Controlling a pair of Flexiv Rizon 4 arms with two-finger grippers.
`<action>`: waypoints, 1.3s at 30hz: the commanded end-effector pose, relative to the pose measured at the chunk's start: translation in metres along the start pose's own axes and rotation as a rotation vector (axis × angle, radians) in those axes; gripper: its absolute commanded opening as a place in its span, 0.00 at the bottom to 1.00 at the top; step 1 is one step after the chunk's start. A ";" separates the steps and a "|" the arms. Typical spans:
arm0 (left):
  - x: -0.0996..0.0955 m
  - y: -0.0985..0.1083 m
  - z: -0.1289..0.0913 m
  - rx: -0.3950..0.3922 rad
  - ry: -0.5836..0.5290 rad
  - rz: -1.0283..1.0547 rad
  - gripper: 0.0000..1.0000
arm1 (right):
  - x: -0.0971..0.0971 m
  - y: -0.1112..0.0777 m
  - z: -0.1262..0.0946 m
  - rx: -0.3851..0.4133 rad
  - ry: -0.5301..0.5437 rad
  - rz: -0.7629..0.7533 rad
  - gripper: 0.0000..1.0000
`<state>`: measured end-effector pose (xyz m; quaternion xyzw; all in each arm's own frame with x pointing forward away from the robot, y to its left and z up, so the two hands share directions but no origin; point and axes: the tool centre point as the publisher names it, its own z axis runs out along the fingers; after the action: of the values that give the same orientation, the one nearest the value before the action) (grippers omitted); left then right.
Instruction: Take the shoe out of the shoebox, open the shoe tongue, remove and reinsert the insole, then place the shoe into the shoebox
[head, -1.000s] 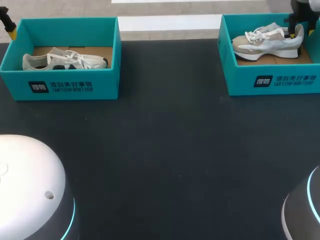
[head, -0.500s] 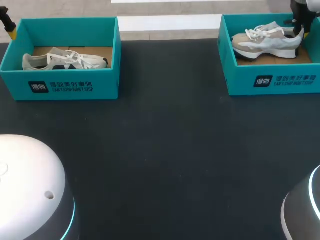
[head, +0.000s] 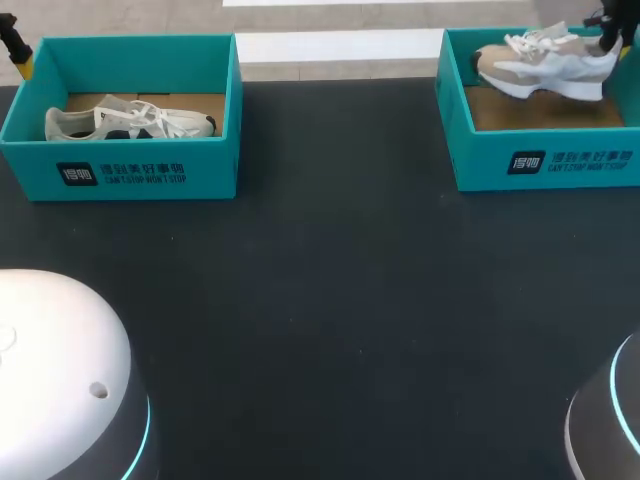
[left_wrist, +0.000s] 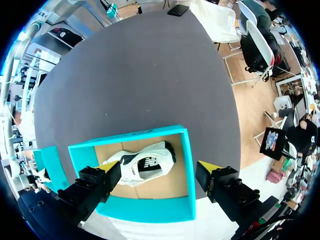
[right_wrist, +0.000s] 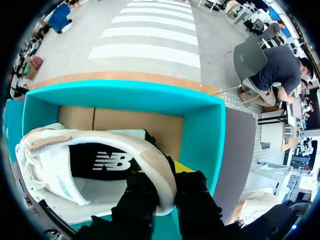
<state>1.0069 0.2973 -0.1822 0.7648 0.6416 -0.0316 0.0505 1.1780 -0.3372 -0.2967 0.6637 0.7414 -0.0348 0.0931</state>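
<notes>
- Head view shows the right shoe (head: 545, 68) hanging by its heel above the cardboard floor (head: 540, 110) of the right shoebox (head: 545, 165). Its toe points toward the middle of the tabletop (head: 330, 300). It is clear of the floor but, as far as I can judge, not yet outside the box walls.
- Right wrist view: the right jaws pinch the heel collar of the right shoe (right_wrist: 75, 165), one finger inside the opening and one outside. The right shoebox (right_wrist: 202, 130) lies beneath and ahead of them.
- Left wrist view: the left jaws are spread wide and hold nothing, hovering above the left shoebox (left_wrist: 187, 170). The left shoe (left_wrist: 142, 167) lies on its side on the box floor (untouched, by the look of it).
- Seen from the head view, the left shoe (head: 130, 122) rests inside the left shoebox (head: 120, 170), well apart from the right one.
- Progress, as a judgement: only the first step is under way, with the lift-out roughly half done. Setting the shoe on the tabletop, opening the tongue, pulling and refitting the insole, and returning the shoe to its box are all left.
- The hold on a thin collar looks slight, so the shoe could swing or slip as it clears the wall.
</notes>
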 end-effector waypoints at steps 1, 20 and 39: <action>0.000 -0.001 0.000 -0.001 0.002 0.000 1.00 | 0.012 -0.049 -0.078 -0.057 -0.018 0.009 0.00; 0.000 -0.001 0.000 -0.001 0.002 0.000 1.00 | 0.049 -0.105 -0.244 -0.111 -0.153 0.094 0.00; 0.000 -0.001 0.000 -0.001 0.002 0.000 1.00 | 0.072 -0.126 -0.267 -0.148 -0.235 0.092 0.00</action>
<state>1.0068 0.2975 -0.1822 0.7647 0.6416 -0.0316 0.0505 1.0403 -0.2488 -0.0661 0.6915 0.6933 -0.0520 0.1963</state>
